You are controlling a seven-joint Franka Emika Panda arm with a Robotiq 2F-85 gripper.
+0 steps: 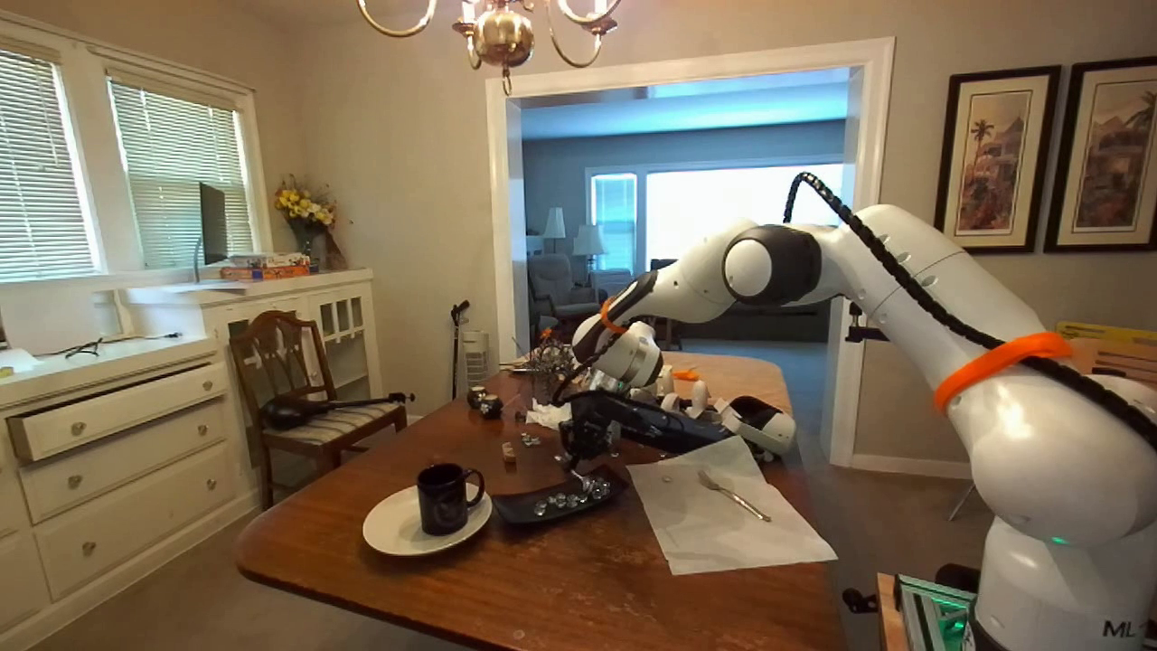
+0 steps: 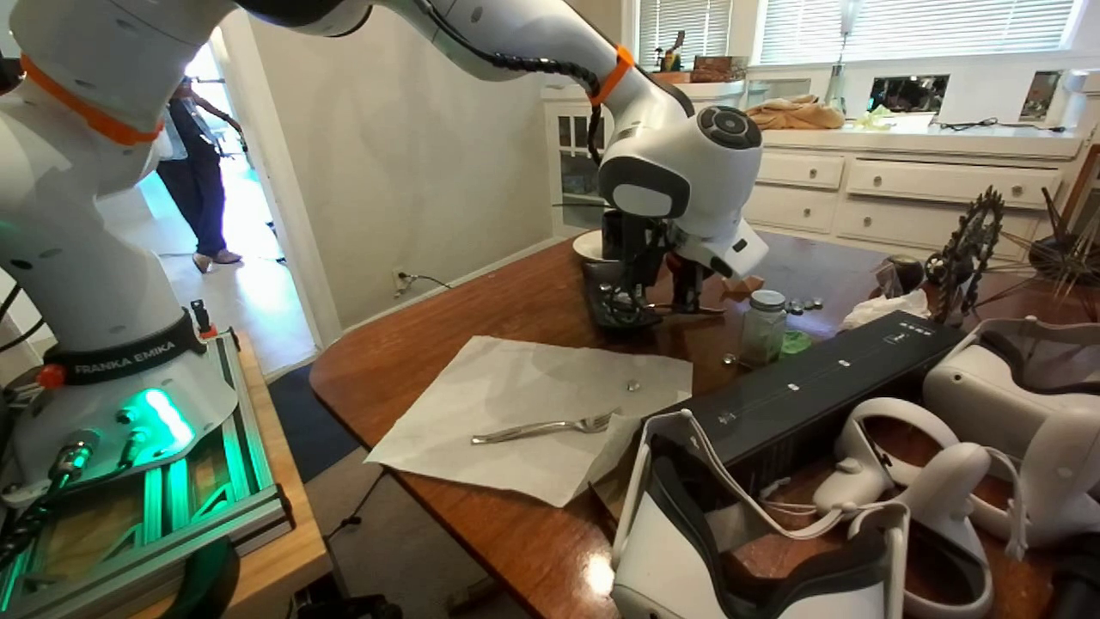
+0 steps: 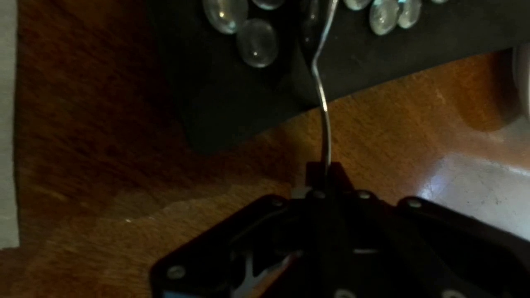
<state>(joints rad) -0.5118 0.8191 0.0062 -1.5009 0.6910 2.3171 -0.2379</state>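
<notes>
My gripper [image 3: 327,176] is shut on a thin metal utensil [image 3: 321,89], gripping its handle. The utensil reaches over the edge of a black tray [image 3: 232,111], and its far end is cut off in the wrist view, so its type is unclear. Clear glass gems [image 3: 257,43] lie in the tray on both sides of it. In an exterior view the gripper [image 1: 576,457] is low over the right end of the tray [image 1: 517,513], with several gems [image 1: 560,500] in a row. The held utensil [image 2: 711,310] also shows below the fingers in an exterior view.
White paper [image 1: 691,542] bears a fork [image 1: 737,499] and a single gem. A black mug [image 1: 443,502] stands on a white plate [image 1: 384,535] at the tray's left. A glass jar [image 2: 763,331], a long black box [image 2: 834,378] and a white headset [image 2: 679,559] crowd the table.
</notes>
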